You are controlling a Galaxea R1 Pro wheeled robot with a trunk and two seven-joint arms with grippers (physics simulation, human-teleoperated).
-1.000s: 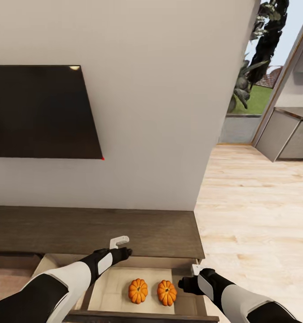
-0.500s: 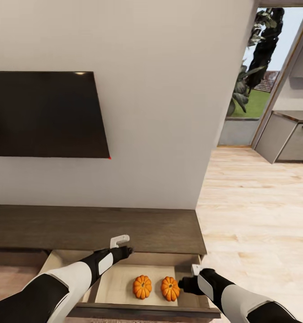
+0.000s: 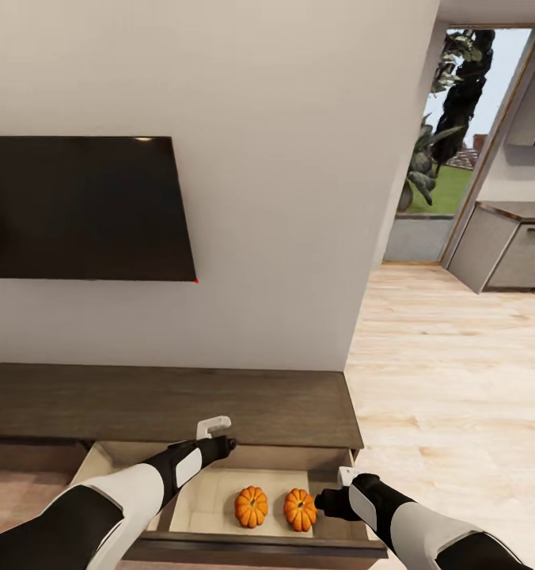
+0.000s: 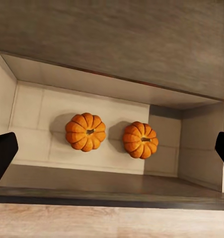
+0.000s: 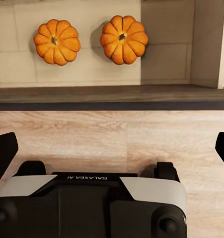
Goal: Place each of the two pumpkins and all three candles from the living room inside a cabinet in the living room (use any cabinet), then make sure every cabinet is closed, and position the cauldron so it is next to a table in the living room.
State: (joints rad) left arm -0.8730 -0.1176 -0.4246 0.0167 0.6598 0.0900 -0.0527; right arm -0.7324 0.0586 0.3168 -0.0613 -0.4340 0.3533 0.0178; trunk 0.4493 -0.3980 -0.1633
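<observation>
Pumpkins [image 3: 252, 507] [image 3: 299, 509]: side by side in the open drawer [image 3: 208, 503], stems up
Left tool [image 4: 112, 153]: released, empty
Right tool [image 5: 112, 148]: released, empty

Cut off, covered, or too far to read

In the head view the left arm [image 3: 101, 507] covers the near left corner of the open drawer [image 3: 331, 459], and the frame's lower edge cuts both forearms and the drawer front. The television [image 3: 85, 207] runs off the left edge. In the left wrist view the fingertips [image 4: 2, 154] show as dark slivers at the frame's sides, so their full shape cannot be told. The plant [image 3: 426, 158] outside the doorway is too distant for detail.
</observation>
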